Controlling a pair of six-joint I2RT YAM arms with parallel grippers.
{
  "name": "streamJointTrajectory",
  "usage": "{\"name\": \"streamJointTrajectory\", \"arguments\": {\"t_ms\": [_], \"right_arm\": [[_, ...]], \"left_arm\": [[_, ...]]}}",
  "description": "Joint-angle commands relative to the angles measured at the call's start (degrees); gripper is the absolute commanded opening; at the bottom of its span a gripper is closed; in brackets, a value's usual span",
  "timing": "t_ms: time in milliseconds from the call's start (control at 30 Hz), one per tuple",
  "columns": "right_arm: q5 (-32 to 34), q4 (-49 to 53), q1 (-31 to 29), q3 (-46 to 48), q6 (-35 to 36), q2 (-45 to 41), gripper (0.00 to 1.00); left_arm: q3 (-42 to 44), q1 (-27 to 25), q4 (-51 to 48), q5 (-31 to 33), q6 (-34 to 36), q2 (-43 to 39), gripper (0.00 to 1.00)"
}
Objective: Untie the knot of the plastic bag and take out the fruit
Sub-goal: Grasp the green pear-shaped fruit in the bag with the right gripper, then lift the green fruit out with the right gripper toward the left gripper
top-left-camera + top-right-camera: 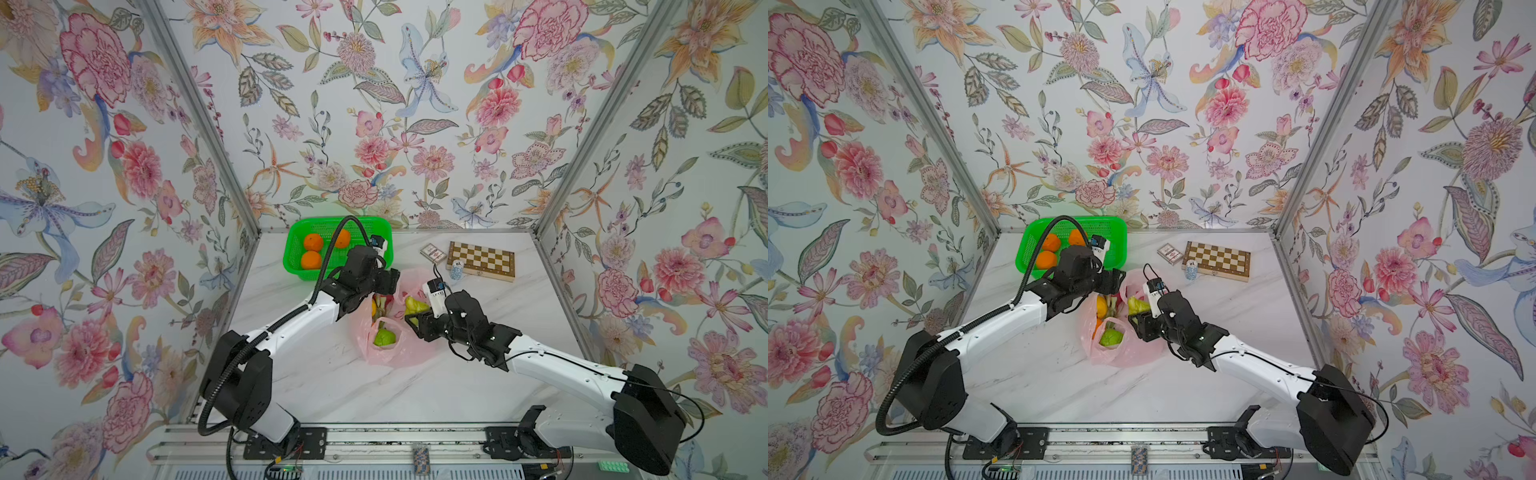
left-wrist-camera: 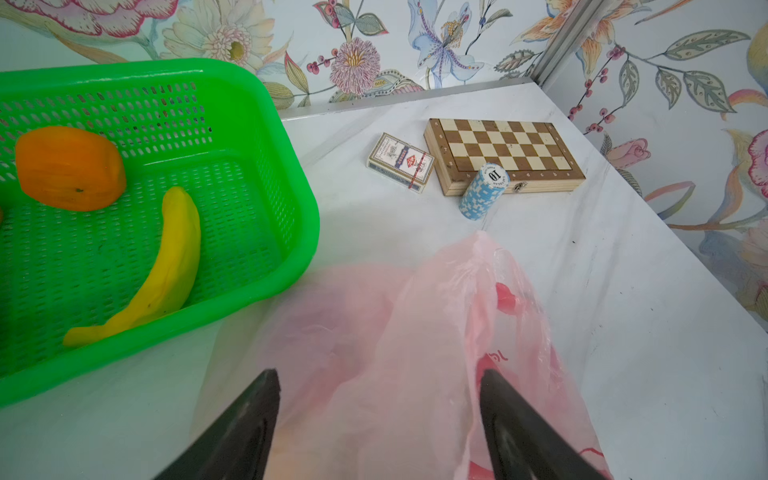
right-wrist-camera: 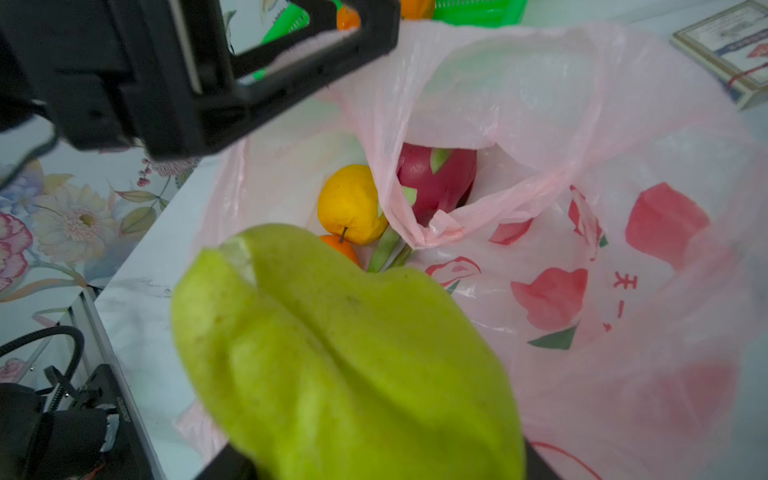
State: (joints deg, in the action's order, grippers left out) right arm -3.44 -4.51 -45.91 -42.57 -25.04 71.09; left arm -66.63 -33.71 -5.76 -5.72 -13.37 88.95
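The plastic bag lies on the marble table between the two arms, just in front of the green basket, and its mouth gapes open. The right gripper is clamped on a green pear-like fruit and holds it over the open bag. The left gripper hangs over the bag's far edge with its jaws spread wide; pink film lies between them, unpinched. Inside the bag sit a dragon fruit, a yellow fruit, an orange and a green round fruit. The basket holds three oranges and a banana.
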Motion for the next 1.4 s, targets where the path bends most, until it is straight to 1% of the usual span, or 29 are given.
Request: {"name": "streamJointTrajectory", "arguments": {"t_ms": [0, 167, 300, 433, 500, 600, 700, 833, 867, 900, 967, 1067, 1133, 1300, 1367], "right_arm": [[1.0, -4.4, 1.2, 0.8, -3.3, -3.4, 0.47], [-1.2, -6.0, 5.0, 0.6, -8.4, -6.1, 0.45], [-9.5, -5.7, 9.3, -1.3, -14.0, -4.8, 0.45], [-20.8, -8.6, 12.8, -3.1, -20.8, -1.8, 0.45], [-24.6, -10.8, 13.8, -3.6, -24.5, -0.6, 0.45], [-29.8, -13.3, 14.1, -4.9, -28.6, 1.2, 0.44], [-34.7, -14.2, 14.1, -6.3, -30.3, 3.0, 0.45], [-38.4, -14.7, 14.1, -7.3, -33.6, 5.2, 0.45], [-39.1, -15.3, 14.1, -7.4, -34.7, 5.7, 0.45], [-39.8, -16.5, 14.1, -7.4, -36.1, 6.1, 0.45], [-40.9, -19.4, 13.8, -7.2, -38.3, 6.9, 0.45], [-41.9, -21.9, 12.7, -7.8, -40.4, 8.1, 0.45], [-42.1, -21.9, 11.8, -8.7, -40.7, 8.6, 0.45], [-41.6, -22.4, 9.6, -9.9, -41.9, 9.9, 0.45], [-41.0, -23.7, 9.1, -9.7, -43.4, 10.4, 0.45]], "left_arm": [[1.4, 0.7, 1.6, -0.8, -0.7, -3.6, 0.80], [4.0, 1.4, 3.7, -2.6, 0.4, -9.5, 0.81], [8.4, 1.4, 9.0, -6.6, 4.5, -15.2, 0.82], [13.0, 1.3, 14.6, -14.8, 10.8, -19.9, 0.85], [15.3, 1.4, 17.6, -18.0, 14.0, -21.6, 0.85], [19.0, 1.3, 21.7, -22.5, 19.6, -23.8, 0.87], [20.9, 1.2, 24.0, -24.8, 23.2, -25.0, 0.89], [21.1, 0.8, 24.2, -27.8, 29.5, -25.3, 0.94], [21.4, 0.4, 23.9, -28.5, 32.0, -25.3, 0.95], [21.7, -0.4, 23.6, -28.1, 34.9, -25.3, 0.96], [22.6, -2.4, 24.2, -24.3, 39.7, -25.0, 0.99], [22.9, -4.6, 25.1, -20.7, 45.1, -23.9, 0.99], [22.5, -5.0, 26.2, -19.0, 46.0, -22.7, 0.99], [22.1, -5.5, 31.1, -16.2, 45.4, -20.4, 0.99], [22.2, -5.7, 32.8, -14.6, 45.4, -19.6, 0.98]]}}
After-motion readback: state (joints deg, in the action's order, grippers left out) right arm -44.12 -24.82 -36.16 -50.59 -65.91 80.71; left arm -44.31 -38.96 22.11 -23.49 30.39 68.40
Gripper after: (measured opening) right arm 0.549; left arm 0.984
